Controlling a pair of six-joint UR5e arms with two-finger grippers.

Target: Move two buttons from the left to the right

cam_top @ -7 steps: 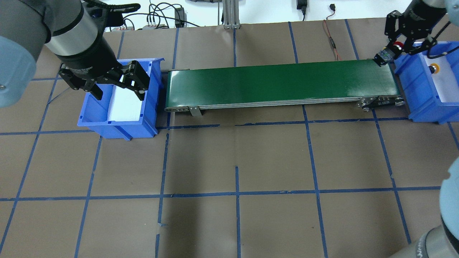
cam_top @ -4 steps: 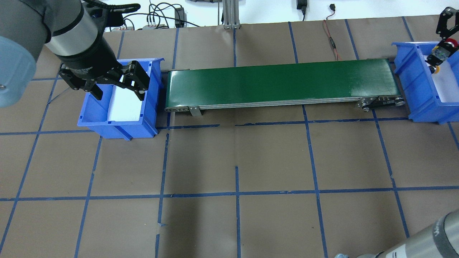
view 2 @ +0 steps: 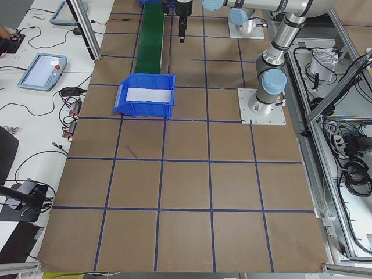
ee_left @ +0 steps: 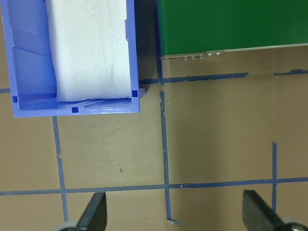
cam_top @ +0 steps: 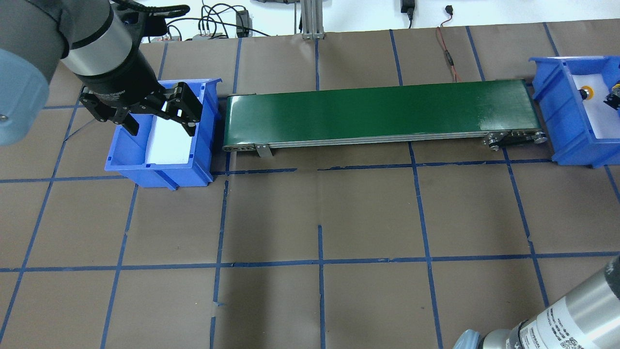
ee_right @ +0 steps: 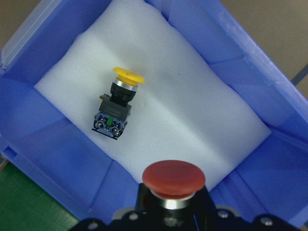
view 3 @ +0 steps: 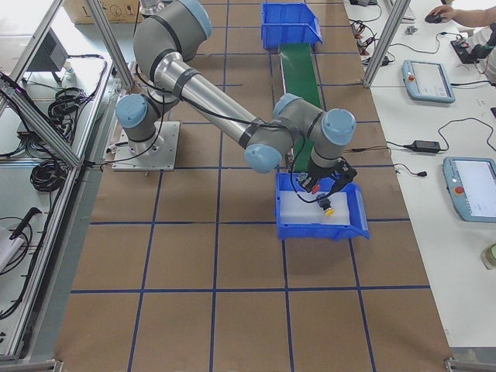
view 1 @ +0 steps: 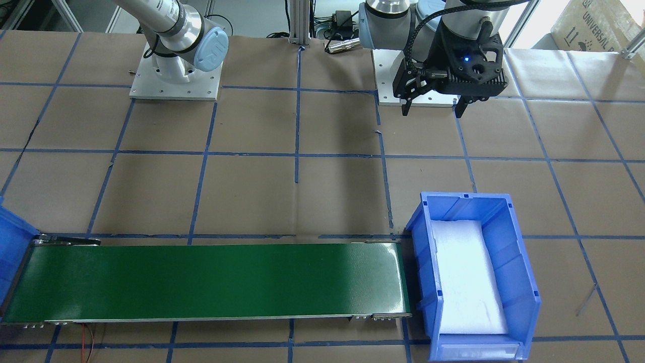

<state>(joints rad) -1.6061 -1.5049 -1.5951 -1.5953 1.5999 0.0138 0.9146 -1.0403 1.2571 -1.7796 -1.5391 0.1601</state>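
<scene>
Right wrist-mounted view looks past the red button [ee_right: 173, 179] that the right gripper [view 3: 325, 184] carries. The gripper is clamped on the black body under the cap, and the cap fills the space just ahead of the fingers. Beyond that cap, a little to one side and lower, the yellow button [ee_right: 118, 108] lies on its side on the white foam [ee_right: 202, 110] of the blue bin [ee_right: 269, 62]. Its cap points away from the hand and its terminal block points back toward it.

Both buttons look like hard plastic, so I judge them light and stiff, unlikely to give under the fingers. The domed caps are smooth and rounded and would probably slip. The flat-sided body or the squared terminal block is the better place to hold, as the hand seems to have done. The foam should soften a short drop.

The left gripper [cam_top: 162, 125] hangs with its fingers wide apart and nothing between them. Below them is bare tabletop; the other bin, with only white padding in it, is off to one side, with the conveyor belt [cam_top: 378, 111] off to the other.

The red cap hides the right finger pads and the button's own terminal block. The overhead view cuts that hand off at the frame edge. How high the held button sits above the foam cannot be told.
</scene>
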